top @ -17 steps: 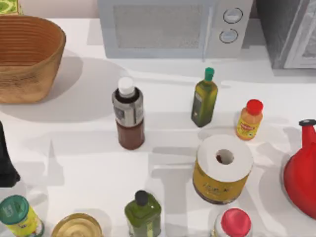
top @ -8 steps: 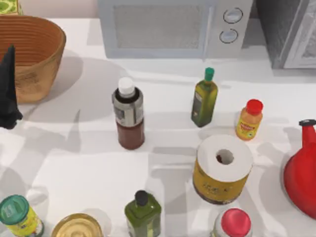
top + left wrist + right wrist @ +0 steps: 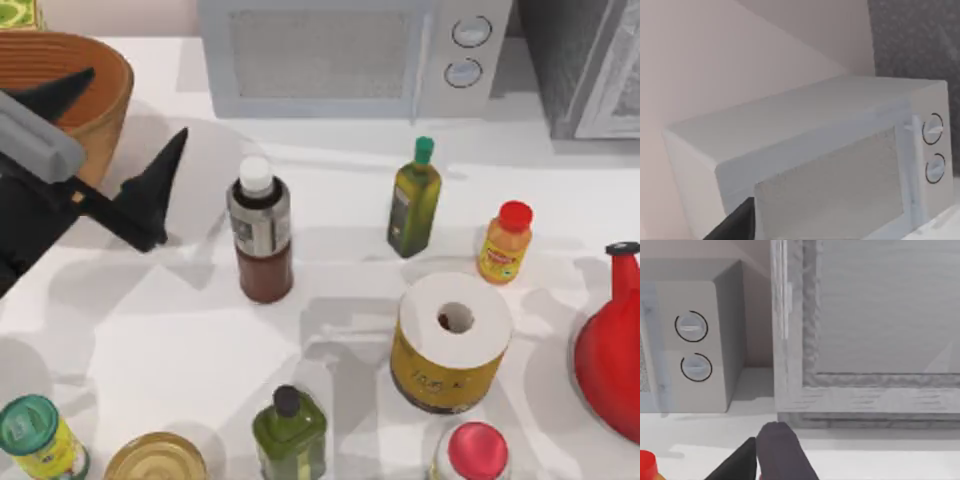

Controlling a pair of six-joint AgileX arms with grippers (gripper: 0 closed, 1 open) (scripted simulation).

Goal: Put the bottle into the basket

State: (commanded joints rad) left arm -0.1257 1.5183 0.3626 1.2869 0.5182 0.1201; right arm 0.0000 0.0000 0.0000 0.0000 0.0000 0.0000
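Note:
The bottle [image 3: 261, 232], with a white cap, grey label and reddish-brown lower body, stands upright left of the table's middle. At the far left corner sits the tan woven basket [image 3: 95, 125]. My left gripper [image 3: 135, 105] hovers open between the two, one finger over the basket's rim, the other pointing toward the bottle, a short way to the left of it and holding nothing. One dark finger [image 3: 735, 225] also edges into the left wrist view. My right gripper [image 3: 757, 460] is parked off to the right, facing the back wall.
A microwave [image 3: 350, 55] lines the back edge. A green oil bottle [image 3: 414, 200], an orange bottle [image 3: 506, 243], a paper roll [image 3: 452, 340] and a red kettle [image 3: 612, 350] crowd the right. Jars and a green bottle [image 3: 289, 430] line the front edge.
My left arm has swung up from the left edge and rightward over the basket's side toward the bottle, and its fingers now show spread wide. Nothing on the table has moved.

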